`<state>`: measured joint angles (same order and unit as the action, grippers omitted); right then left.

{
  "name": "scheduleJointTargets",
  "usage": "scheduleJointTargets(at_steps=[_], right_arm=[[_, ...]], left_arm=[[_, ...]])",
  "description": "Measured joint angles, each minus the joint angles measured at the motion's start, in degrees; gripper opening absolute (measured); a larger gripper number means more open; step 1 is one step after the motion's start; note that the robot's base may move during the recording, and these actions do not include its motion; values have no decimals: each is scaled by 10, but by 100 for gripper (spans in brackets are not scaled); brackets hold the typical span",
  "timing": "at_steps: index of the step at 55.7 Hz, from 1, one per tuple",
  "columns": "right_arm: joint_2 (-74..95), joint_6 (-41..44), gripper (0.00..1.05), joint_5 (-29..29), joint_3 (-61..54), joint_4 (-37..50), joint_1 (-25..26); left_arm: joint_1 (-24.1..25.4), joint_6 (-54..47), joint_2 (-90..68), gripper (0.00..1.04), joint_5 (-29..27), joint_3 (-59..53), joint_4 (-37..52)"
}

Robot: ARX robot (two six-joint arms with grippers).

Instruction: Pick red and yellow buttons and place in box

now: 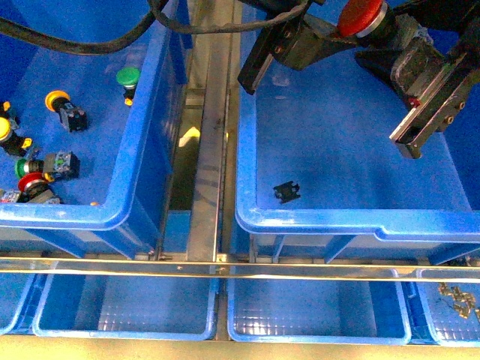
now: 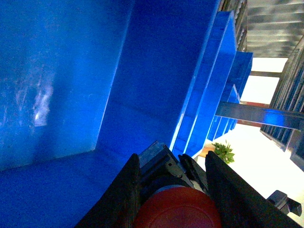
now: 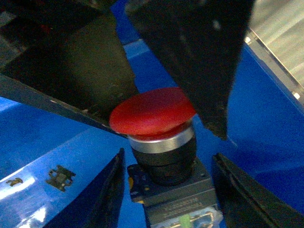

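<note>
- Left gripper (image 2: 171, 159): black fingers clamp the red mushroom-cap push-button (image 1: 360, 16) by its cap, in the air over the large bright-blue plastic crate (image 1: 352, 221)
- Right gripper (image 1: 409, 146): fingers flank the button's black-and-grey body; whether they grip it cannot be told

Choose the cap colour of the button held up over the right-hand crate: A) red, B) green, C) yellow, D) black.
A: the button shows a round red cap in the front view and both wrist views, sitting between the jaws of the left gripper.
</note>
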<state>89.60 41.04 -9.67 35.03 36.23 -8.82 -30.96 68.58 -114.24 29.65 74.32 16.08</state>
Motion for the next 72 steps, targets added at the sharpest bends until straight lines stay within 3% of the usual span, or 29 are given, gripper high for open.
scheduleJointTargets(at_steps=[22,29,43,61,72], right_arm=[[0,3,40,-12,2,-5,11],[1,2,39,-7,2,-9,17],[1,-4,39,-6,2,-18,25],[0,-7,39,-6,1,-35,44],[-25,-22,39,0,-4,-55,61]], left_arm=[[0,-7,0,35,-6,0,-7],[3,-31,8,62,-19,0,-12],[31,-70,56,99,-28,-37,-22],[75,-144,129,97,-83,-159,-69],[126,-267,205,97,-170,-244,-62]])
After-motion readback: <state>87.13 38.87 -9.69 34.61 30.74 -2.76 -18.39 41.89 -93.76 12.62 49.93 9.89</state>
